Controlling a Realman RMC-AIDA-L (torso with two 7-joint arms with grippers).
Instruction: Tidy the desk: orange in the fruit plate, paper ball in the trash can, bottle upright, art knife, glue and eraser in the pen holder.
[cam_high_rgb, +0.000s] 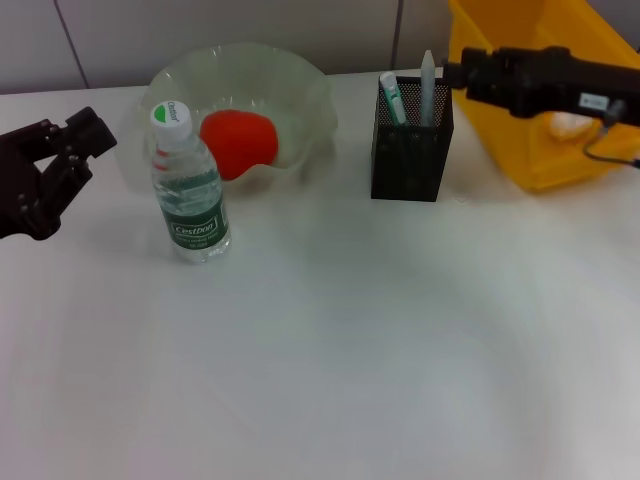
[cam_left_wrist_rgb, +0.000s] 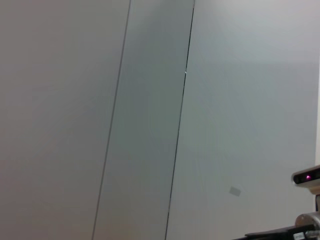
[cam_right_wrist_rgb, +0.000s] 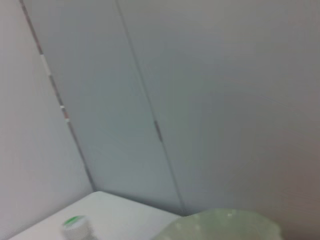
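The water bottle (cam_high_rgb: 190, 190) stands upright on the white desk, and its cap shows in the right wrist view (cam_right_wrist_rgb: 75, 222). The orange (cam_high_rgb: 238, 143) lies in the translucent fruit plate (cam_high_rgb: 300, 85), just behind the bottle. The black mesh pen holder (cam_high_rgb: 410, 150) holds the glue (cam_high_rgb: 392, 98) and the art knife (cam_high_rgb: 427, 80). No eraser is visible. The paper ball (cam_high_rgb: 568, 122) lies in the yellow trash can (cam_high_rgb: 530, 150). My right gripper (cam_high_rgb: 458, 74) hovers just right of the pen holder's top. My left gripper (cam_high_rgb: 62, 135) is nearly closed and empty at the desk's left edge.
The right arm (cam_high_rgb: 560, 85) reaches across the trash can's opening. The plate's rim also shows in the right wrist view (cam_right_wrist_rgb: 225, 222). The left wrist view shows wall panels (cam_left_wrist_rgb: 150, 120) and a bit of robot hardware. The white desk (cam_high_rgb: 350, 360) extends in front of the bottle and the pen holder.
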